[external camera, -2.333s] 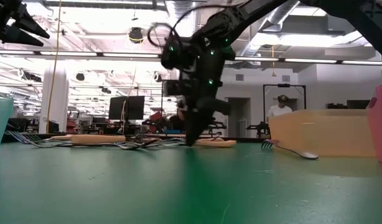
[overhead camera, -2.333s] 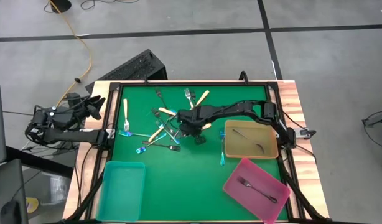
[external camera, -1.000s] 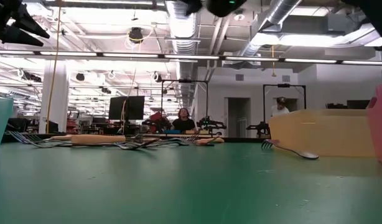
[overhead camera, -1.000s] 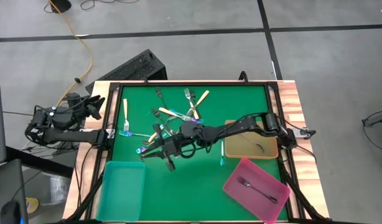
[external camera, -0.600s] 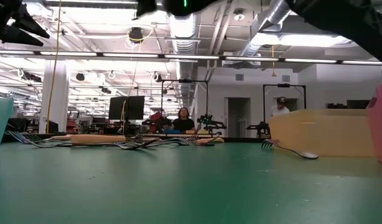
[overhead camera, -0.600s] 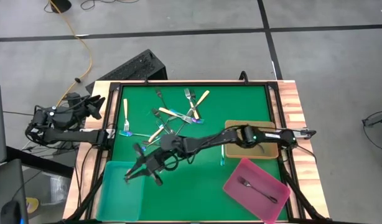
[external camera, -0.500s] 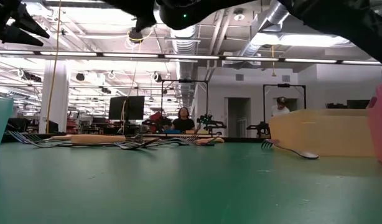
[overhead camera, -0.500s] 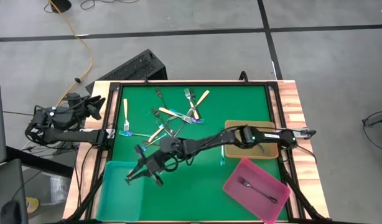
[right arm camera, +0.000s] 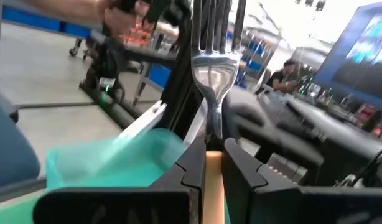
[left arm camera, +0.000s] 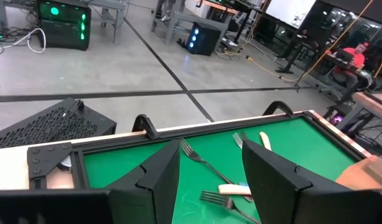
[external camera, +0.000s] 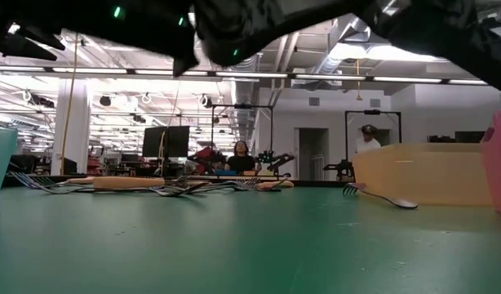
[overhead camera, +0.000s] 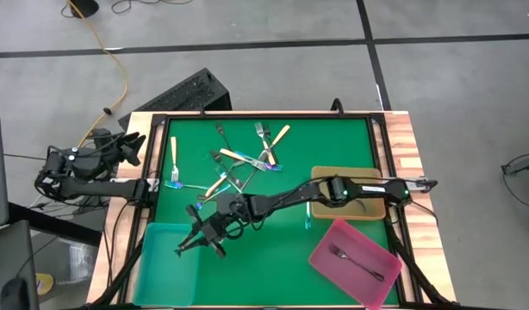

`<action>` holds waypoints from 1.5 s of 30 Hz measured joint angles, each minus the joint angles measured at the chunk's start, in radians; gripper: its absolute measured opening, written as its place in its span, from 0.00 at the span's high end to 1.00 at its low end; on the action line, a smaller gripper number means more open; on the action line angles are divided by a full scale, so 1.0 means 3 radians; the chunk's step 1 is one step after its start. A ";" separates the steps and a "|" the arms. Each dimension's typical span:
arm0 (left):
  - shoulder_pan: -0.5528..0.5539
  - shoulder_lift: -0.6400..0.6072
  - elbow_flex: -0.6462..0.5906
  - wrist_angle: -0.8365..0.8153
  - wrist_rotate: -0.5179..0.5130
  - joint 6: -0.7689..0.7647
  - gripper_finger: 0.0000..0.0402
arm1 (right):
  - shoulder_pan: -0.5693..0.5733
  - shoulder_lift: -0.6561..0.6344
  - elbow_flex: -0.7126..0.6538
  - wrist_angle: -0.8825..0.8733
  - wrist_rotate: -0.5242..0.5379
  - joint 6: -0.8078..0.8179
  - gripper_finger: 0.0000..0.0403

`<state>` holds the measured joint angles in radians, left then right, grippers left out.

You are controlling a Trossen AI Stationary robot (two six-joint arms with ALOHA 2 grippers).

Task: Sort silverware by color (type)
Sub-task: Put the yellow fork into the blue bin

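**Fork Heading for the Teal Tray**

The right gripper (overhead camera: 198,239) is pinching a cream-handled fork (right arm camera: 211,59) by its handle, jaws nearly closed on it, tines sticking out ahead. It is hanging over the right side of the teal tray (overhead camera: 165,258), apparently lining up a drop. The fork is showing a silvery head on a pale handle. The left gripper (overhead camera: 131,146) is waiting open beside the table's left edge, holding nothing, while the remaining forks (overhead camera: 239,159) are lying scattered on the green mat (overhead camera: 333,138).
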<state>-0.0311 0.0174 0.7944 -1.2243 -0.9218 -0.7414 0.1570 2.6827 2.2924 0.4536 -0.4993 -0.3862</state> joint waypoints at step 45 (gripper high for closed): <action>0.0000 0.0000 0.0000 0.0000 -0.0003 0.0001 0.61 | -0.0046 0.0238 0.0175 -0.0514 0.0354 -0.0079 0.80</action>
<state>-0.0311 0.0174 0.7944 -1.2243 -0.9226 -0.7410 0.1432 2.7541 2.3447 0.2994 -0.3932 -0.4099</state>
